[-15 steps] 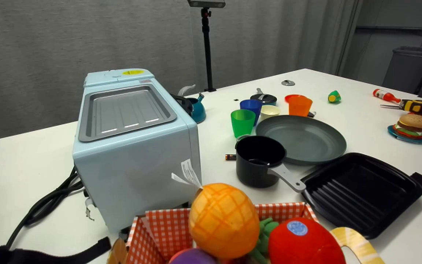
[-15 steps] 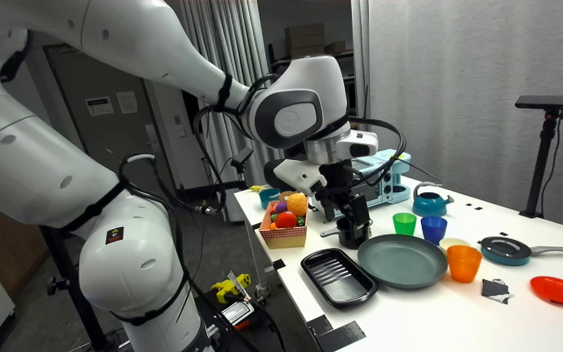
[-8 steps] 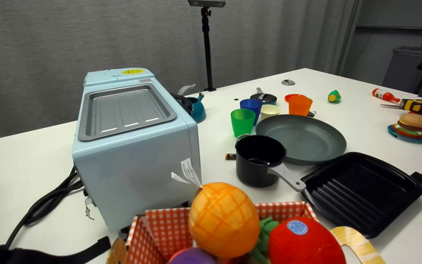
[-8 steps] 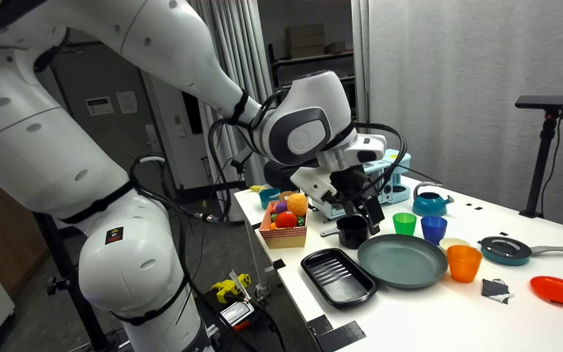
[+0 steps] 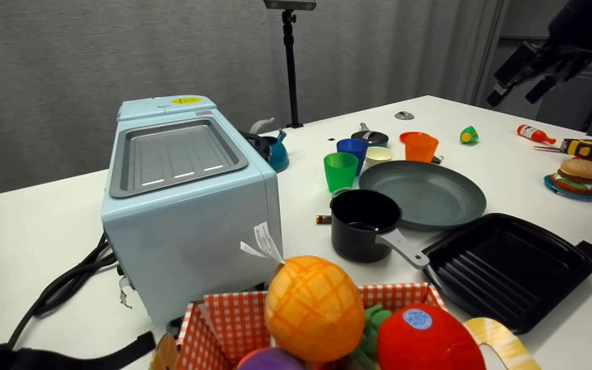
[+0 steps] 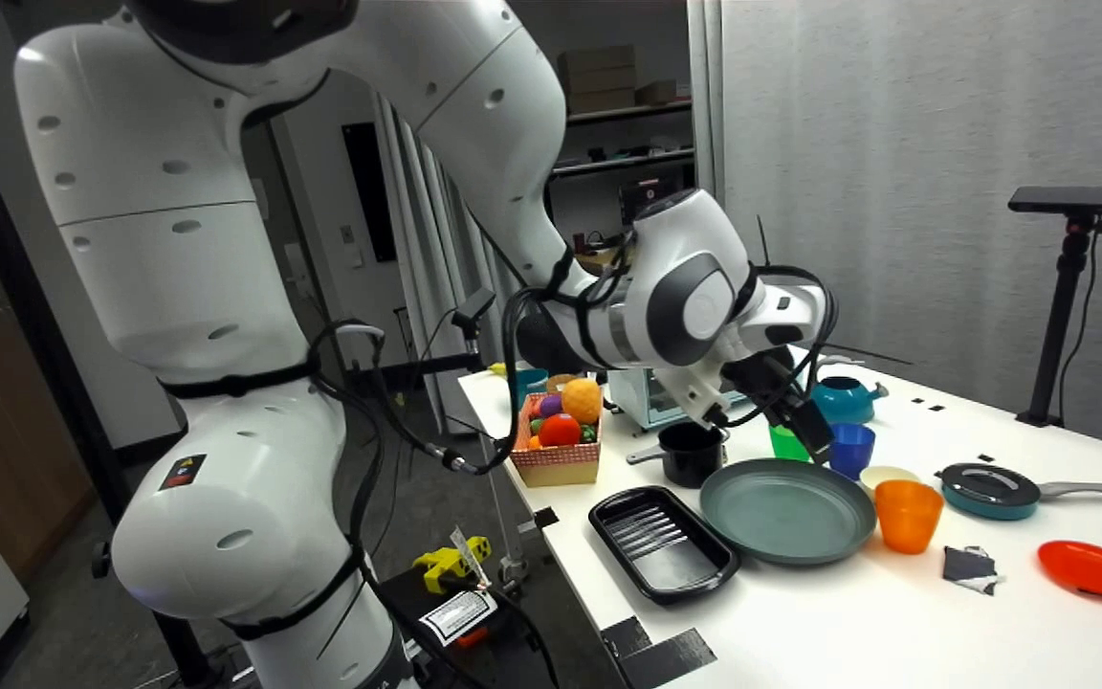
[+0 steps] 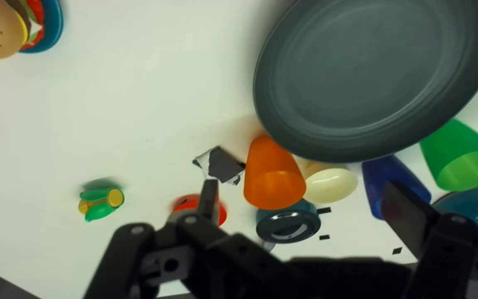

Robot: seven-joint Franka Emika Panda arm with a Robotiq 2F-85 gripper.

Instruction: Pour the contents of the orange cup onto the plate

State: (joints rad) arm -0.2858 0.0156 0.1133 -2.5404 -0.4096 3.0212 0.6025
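The orange cup stands upright on the table beside the plate's edge; it also shows in an exterior view and in the wrist view. Its inside shows only in part in the wrist view, and I cannot make out any contents. The plate is a wide dark grey dish, flat on the table, and its bare inside shows in the wrist view. My gripper is open and empty, with its fingers spread. It hangs above the table in both exterior views, apart from the orange cup.
A cream bowl, blue cup and green cup stand close along the plate's edge. A lidded teal pan and red dish lie beyond. A black pot and ridged pan flank the plate.
My arm has swung from in front of the black pot across towards the cups. The gripper has come into view at the upper right of an exterior view. The cups and plate have not moved.
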